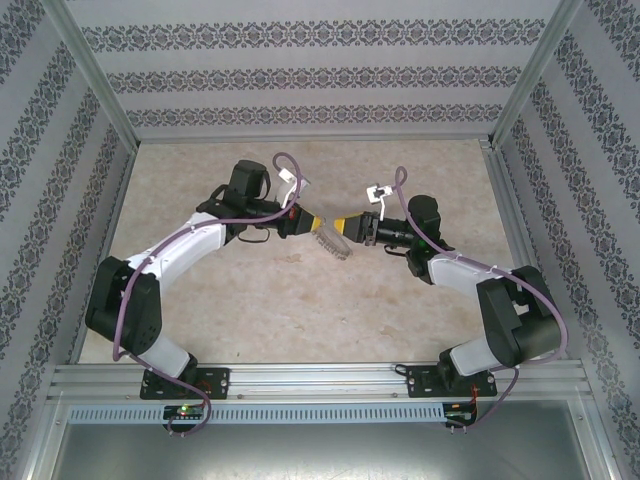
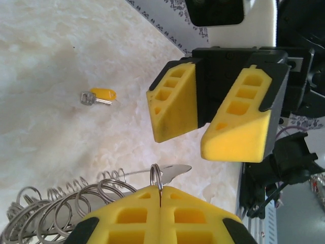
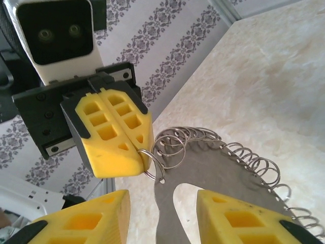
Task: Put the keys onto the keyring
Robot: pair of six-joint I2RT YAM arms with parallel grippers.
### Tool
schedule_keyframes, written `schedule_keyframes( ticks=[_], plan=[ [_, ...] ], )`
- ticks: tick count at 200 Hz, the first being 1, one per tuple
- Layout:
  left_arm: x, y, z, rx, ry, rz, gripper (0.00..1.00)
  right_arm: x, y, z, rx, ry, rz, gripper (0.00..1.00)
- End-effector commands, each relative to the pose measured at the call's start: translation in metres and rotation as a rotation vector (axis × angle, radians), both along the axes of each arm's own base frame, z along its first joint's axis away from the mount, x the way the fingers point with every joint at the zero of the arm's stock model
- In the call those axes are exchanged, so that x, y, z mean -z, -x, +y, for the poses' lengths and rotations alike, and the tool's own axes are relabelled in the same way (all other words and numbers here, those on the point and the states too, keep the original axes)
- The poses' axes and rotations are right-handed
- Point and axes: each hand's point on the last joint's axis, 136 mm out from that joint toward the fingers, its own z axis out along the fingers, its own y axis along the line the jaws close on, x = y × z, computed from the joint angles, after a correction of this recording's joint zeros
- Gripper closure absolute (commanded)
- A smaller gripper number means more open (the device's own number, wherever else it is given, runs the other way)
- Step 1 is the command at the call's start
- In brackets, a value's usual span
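Observation:
The keyring (image 3: 223, 168) is a flat grey metal crescent with many small wire loops along its rim, held up above the table between the two arms (image 1: 335, 245). My left gripper (image 2: 160, 197) is shut on one small loop (image 2: 156, 175) at the crescent's end; seen from the right wrist, its fingers (image 3: 114, 147) pinch that loop. My right gripper (image 3: 162, 213) is open, and the crescent's stem passes between its fingers without touching them. The key (image 2: 99, 96), with a yellow tag and a short metal shank, lies alone on the table beyond the grippers.
The marble-patterned table (image 1: 300, 300) is boxed in by patterned walls (image 1: 300, 80) and metal frame posts. Both arms reach toward the table's middle, with the right gripper (image 2: 195, 142) facing the left one at close range.

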Motion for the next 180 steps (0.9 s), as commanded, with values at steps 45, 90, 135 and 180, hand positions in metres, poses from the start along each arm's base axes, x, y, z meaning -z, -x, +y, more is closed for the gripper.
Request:
schedule_keyframes(
  ticks=[45,90,135,180],
  plan=[
    [-0.013,0.024,-0.007,0.152,-0.007,-0.012,1.00,-0.011,0.004,0.017,-0.108,-0.016,-0.070,0.60],
    [-0.010,0.026,-0.011,0.174,-0.008,0.001,1.00,-0.013,0.011,0.026,-0.144,-0.019,-0.079,0.62],
    [-0.011,0.025,-0.014,0.179,-0.003,-0.005,1.00,-0.007,0.015,0.031,-0.170,-0.018,-0.068,0.74],
    [-0.012,0.024,-0.014,0.175,-0.004,-0.010,1.00,-0.003,0.019,0.032,-0.179,-0.016,-0.060,0.91]
  ],
)
